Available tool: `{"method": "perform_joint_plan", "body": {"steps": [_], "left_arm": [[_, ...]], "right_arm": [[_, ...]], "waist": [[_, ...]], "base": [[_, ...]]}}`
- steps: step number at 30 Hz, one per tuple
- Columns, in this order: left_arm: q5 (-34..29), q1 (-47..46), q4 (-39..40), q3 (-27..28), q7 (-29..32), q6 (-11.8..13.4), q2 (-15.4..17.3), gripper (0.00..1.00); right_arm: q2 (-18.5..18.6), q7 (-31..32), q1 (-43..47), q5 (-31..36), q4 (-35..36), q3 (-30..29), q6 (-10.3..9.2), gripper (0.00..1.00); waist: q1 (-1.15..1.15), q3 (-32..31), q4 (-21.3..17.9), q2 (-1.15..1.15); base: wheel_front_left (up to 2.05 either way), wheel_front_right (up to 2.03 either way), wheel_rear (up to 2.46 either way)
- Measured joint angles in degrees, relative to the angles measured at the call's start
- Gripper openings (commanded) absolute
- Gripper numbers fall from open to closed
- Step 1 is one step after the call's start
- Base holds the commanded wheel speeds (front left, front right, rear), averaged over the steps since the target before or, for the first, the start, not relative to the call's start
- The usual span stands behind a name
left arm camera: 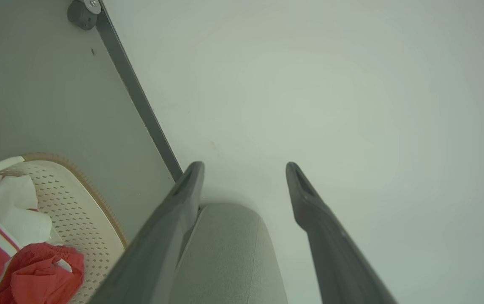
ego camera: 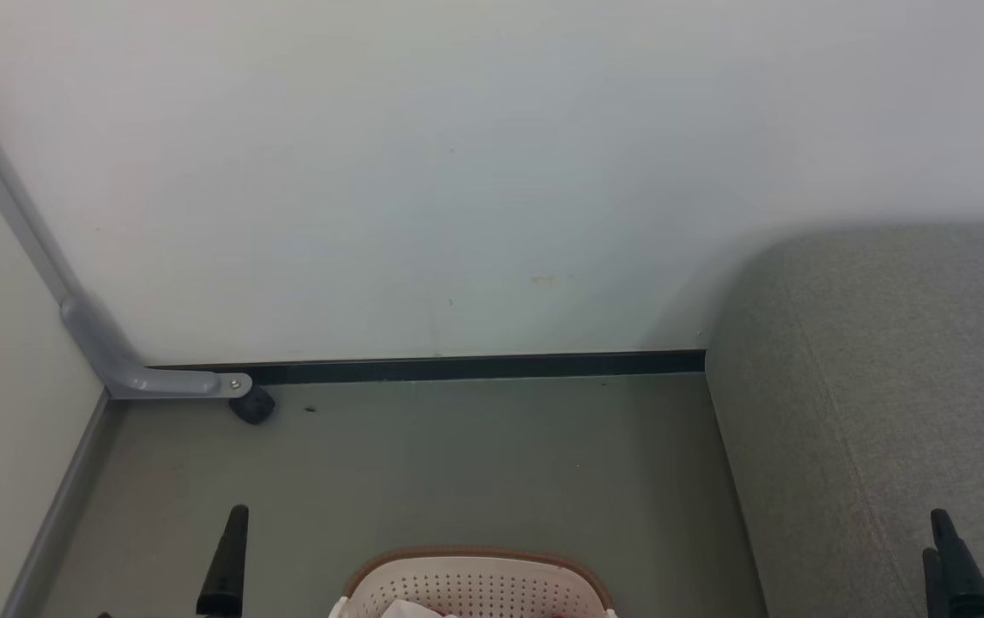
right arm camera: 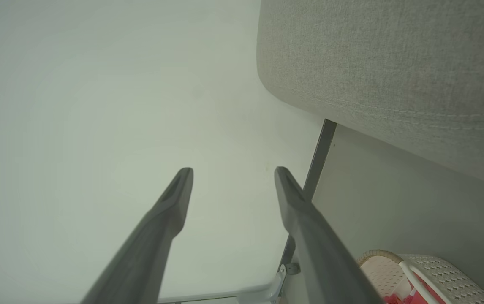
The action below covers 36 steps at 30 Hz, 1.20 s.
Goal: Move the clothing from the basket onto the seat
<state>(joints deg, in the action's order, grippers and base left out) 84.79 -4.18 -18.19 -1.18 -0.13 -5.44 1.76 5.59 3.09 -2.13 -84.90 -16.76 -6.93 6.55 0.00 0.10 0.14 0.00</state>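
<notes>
The cream perforated basket (ego camera: 475, 584) with a brown rim stands on the floor at the bottom middle of the head view. The clothing (left arm camera: 22, 266), red with white trim and white fabric, lies bunched inside the basket (left arm camera: 73, 207); a strip of the red clothing (right arm camera: 398, 293) peeks from the basket (right arm camera: 436, 270) in the right wrist view. The grey woven seat (ego camera: 887, 386) fills the right side. My left gripper (left arm camera: 245, 169) hangs open in the air left of the basket, empty. My right gripper (right arm camera: 232, 173) is open and empty beside the seat (right arm camera: 394, 63).
A pale wall with a dark baseboard (ego camera: 475, 367) closes off the floor behind the basket. A grey metal leg with a black caster (ego camera: 250, 403) stands in the left corner. Bare grey-green floor (ego camera: 475, 463) lies between the basket and the wall.
</notes>
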Motion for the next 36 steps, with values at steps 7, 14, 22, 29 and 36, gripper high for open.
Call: {"method": "perform_joint_plan", "body": {"steps": [7,14,22,29,36], "left_arm": [[-7.7,-0.7,0.6,-1.5,-1.4,2.6,0.0,1.0],[-17.0,-1.7,0.7,-4.3,-2.6,4.4,0.5,1.0],[-26.0,-2.5,0.5,-7.6,-4.3,5.5,2.1,1.0],[-33.8,-2.6,-0.8,-10.3,-5.6,6.7,3.2,1.0],[-40.7,-2.7,-2.2,-12.0,-7.1,7.7,3.6,1.0]], "right_arm": [[3.0,-2.3,0.0,7.0,0.7,2.5,0.01,1.0],[6.1,-5.2,0.0,15.4,0.6,5.1,0.01,1.0],[8.5,-6.8,-0.6,23.6,-0.2,8.0,-0.44,1.0],[10.3,-8.5,-0.9,30.2,-0.9,10.2,-1.59,1.0],[11.3,-9.9,-0.9,35.6,-2.0,12.2,-2.63,1.0]], "waist": [[0.0,-0.1,0.1,0.0],[0.0,-0.2,0.2,0.0],[0.0,-0.5,0.2,0.0],[0.0,-1.0,0.1,0.0],[0.0,-1.6,0.2,0.0]], "base": [[0.0,0.0,0.0],[0.0,0.0,0.0],[0.0,0.0,0.0],[0.0,0.0,0.0],[0.0,0.0,0.0]]}}
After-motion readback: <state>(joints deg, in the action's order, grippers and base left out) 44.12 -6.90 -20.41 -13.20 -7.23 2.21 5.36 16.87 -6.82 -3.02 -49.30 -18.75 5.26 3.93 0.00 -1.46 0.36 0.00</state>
